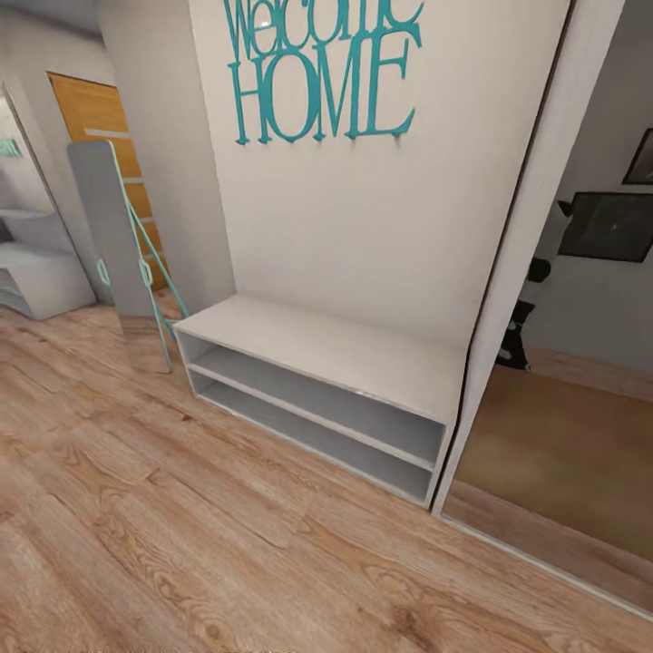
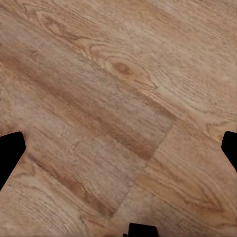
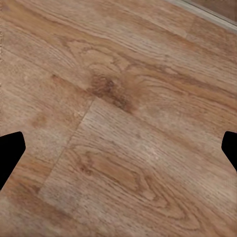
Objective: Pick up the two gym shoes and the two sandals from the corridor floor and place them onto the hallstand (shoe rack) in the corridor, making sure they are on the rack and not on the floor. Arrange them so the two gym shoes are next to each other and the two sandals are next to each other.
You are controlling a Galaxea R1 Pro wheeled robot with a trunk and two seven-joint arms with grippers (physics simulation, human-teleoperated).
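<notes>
The white hallstand stands against the wall ahead in the head view, with a bench top and two low open shelves that hold nothing. The gym shoes and the sandals are out of view. Light brown corridor floor spreads in front of the rack. In the left wrist view my left gripper hangs open over bare planks, its black fingertips wide apart at the picture's sides. My right gripper is likewise open over bare planks, with a dark fingertip at each side.
A mirrored sliding-door wardrobe adjoins the rack on its right, its bottom rail showing in the right wrist view. A grey panel with a teal ladder-like frame leans left of the rack. Teal "Welcome HOME" lettering hangs above.
</notes>
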